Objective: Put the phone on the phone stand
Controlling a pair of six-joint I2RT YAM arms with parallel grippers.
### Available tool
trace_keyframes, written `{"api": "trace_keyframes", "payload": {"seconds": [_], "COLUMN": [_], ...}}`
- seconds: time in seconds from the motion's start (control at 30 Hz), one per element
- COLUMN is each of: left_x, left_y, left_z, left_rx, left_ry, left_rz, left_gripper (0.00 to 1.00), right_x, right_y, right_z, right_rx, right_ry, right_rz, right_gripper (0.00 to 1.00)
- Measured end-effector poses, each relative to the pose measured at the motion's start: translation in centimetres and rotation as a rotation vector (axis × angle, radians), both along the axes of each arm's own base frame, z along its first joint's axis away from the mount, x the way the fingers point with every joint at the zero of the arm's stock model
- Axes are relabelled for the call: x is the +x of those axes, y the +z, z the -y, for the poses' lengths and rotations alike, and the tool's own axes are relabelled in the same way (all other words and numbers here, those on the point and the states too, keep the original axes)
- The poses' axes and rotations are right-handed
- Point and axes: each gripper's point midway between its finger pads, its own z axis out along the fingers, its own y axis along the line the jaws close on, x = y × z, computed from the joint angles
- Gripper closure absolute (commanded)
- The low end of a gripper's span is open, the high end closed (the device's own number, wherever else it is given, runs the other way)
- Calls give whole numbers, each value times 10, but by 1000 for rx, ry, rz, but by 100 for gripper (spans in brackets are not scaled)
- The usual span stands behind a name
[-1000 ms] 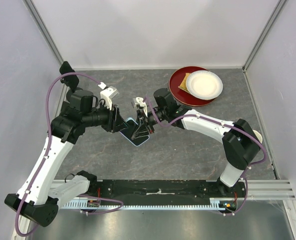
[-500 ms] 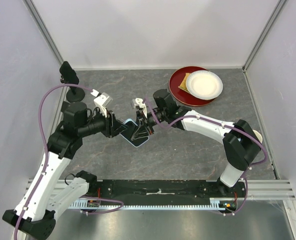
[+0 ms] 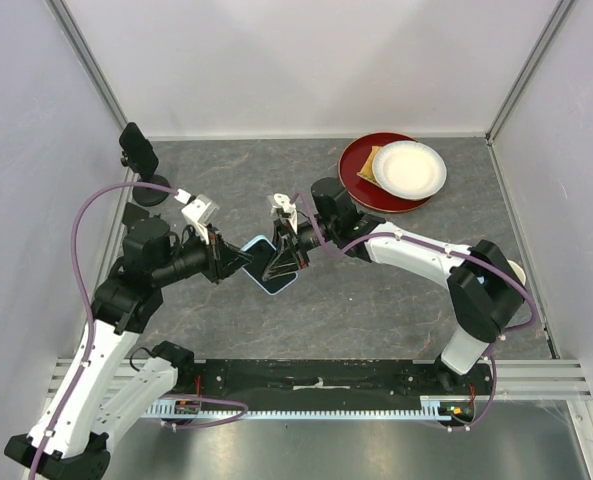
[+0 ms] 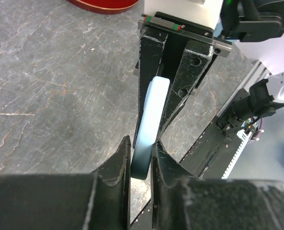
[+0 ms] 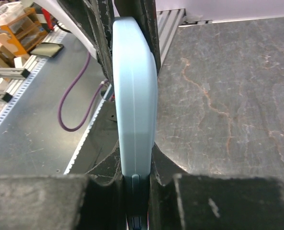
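The phone, in a light blue case, is held on edge above the middle of the table between both grippers. My right gripper is shut on its right end; the right wrist view shows the phone clamped between the fingers of that gripper. My left gripper grips the opposite end; in the left wrist view its jaws close on the phone's edge. The black phone stand stands at the far left by the wall, behind the left arm.
A red plate at the back right carries a white plate and a tan slice. Walls close in on the left, back and right. A metal rail runs along the near edge.
The left arm has drawn back and lowered its elbow, its gripper staying at the phone's left end. The phone has turned slightly. The right arm has barely moved.
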Motion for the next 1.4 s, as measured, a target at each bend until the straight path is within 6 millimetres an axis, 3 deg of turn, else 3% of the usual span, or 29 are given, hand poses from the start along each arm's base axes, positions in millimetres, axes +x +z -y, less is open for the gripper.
{"api": "trace_keyframes", "payload": {"seconds": [0.03,0.1,0.13,0.17,0.27,0.37,0.63,0.83,1.07,1.23,1.3,1.4], "left_x": [-2,-4,-6,-7,-8,-2,27,49,97,132,137,138], "left_y": [1,4,6,7,11,14,14,-10,-26,-44,-54,-62], "left_z": [1,2,2,2,-3,-20,-89,-128,-155,-217,-234,-246], "left_rx": [-6,-12,-14,-16,-17,3,126,262,302,254,263,285], "left_ry": [-11,-24,-27,-28,5,116,535,749,871,1026,1064,1075], "left_rz": [6,22,31,39,61,100,144,176,213,129,92,71], "left_gripper": [98,98,98,98,98,98,98,98,98,98,98,98], "right_x": [-2,-5,-7,-8,-1,20,85,129,132,129,128,127], "right_y": [1,3,3,4,5,4,4,11,4,-6,-4,3], "right_z": [1,3,3,4,0,-5,3,25,31,36,38,38], "right_rx": [1,2,3,5,3,-4,-31,-6,-20,-41,-40,-27], "right_ry": [13,29,36,39,-3,-106,-405,-550,-568,-584,-592,-598], "right_rz": [-10,-26,-29,-29,-8,32,46,22,20,51,66,89], "right_gripper": [100,89,76,51,26,11,7,7,6,5,5,5]}}
